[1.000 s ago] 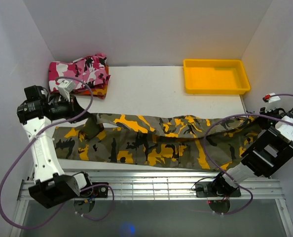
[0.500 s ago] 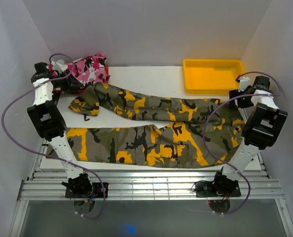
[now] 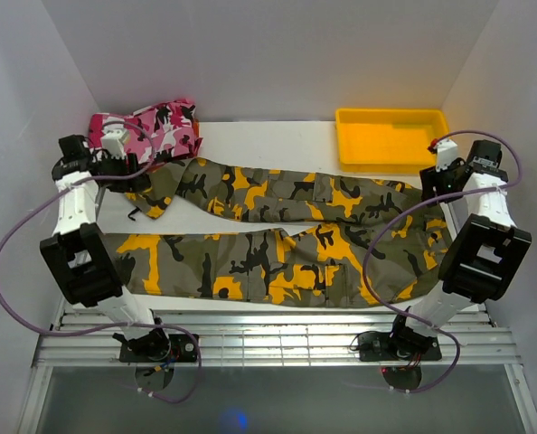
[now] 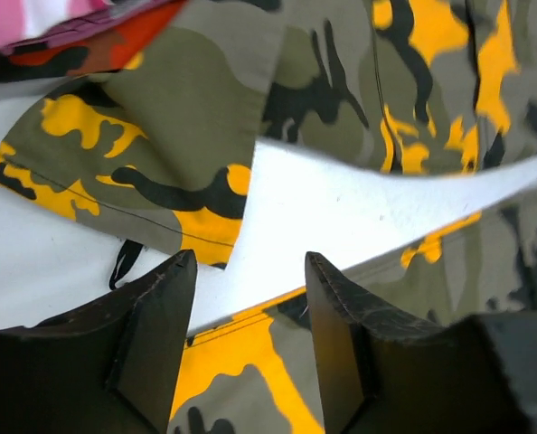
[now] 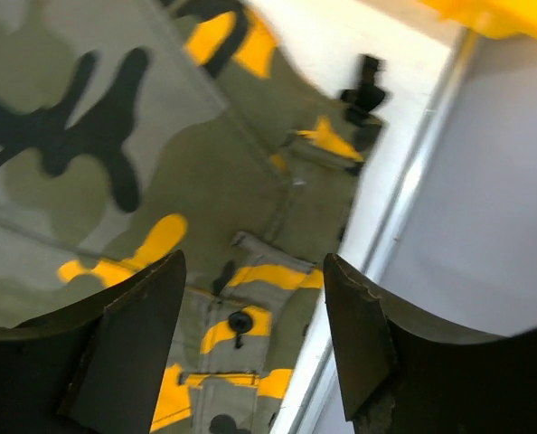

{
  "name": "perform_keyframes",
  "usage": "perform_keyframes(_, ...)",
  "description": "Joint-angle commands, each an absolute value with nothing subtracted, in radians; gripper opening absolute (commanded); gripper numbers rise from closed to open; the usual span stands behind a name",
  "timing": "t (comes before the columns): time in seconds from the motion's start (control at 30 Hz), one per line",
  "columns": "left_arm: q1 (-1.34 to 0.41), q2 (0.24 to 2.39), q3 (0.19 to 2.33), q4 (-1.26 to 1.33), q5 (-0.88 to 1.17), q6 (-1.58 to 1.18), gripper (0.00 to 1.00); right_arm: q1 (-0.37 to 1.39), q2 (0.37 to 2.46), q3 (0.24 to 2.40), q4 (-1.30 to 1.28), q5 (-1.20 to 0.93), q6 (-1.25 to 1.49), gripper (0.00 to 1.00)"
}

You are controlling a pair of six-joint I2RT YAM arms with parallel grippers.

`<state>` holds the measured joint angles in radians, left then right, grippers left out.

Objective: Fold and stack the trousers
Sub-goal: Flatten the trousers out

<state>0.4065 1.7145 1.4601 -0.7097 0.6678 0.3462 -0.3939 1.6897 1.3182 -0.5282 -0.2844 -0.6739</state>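
**Desk:** What lies closest to the arm bases on your screen?

**Operator:** I see the trousers [image 3: 277, 262] spread flat along the white table [image 3: 268, 145], running left to right. The nearer leg lies just past the near edge. The farther leg angles away from it toward the left, with a wedge of bare table between them. The two legs join at the right end, beside the right arm.

**Desk:** And the left gripper?

**Operator:** The left gripper [image 4: 249, 298] hangs over the cuff end of the farther leg. On my wrist view its jaws stand apart with nothing between them, only cloth and table below.

**Desk:** The right one?

**Operator:** The right gripper [image 5: 250, 307] is spread wide too, and empty. It hangs above the joined end of the trousers, where I can make out a buttoned flap near the table's right edge.

**Desk:** What is at the back?

**Operator:** At far left a pink camouflage garment [image 3: 151, 127] sits folded, just beside the farther leg's cuff, with a red-orange garment [image 4: 115, 41] under it. At far right sits a yellow tray [image 3: 395, 165], well apart from that pile.
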Motion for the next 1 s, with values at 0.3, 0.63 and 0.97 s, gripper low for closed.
perform_keyframes(0.3, 0.328, 1.815, 1.309, -0.815, 0.462, 0.834, 0.68, -0.336, 1.684, 1.112, -0.724, -0.29, -0.845, 0.68)
perform_keyframes(0.63, 0.279, 1.902, 1.232, -0.611, 0.379, 0.833, 0.55, -0.337, 1.709, 1.034, -0.649, -0.172, -0.861, 0.7)
perform_keyframes(0.97, 0.272, 1.649, 1.137, -0.644, 0.363, 0.969, 0.58, -0.337, 1.68, 1.057, -0.673, -0.206, -0.854, 0.71)
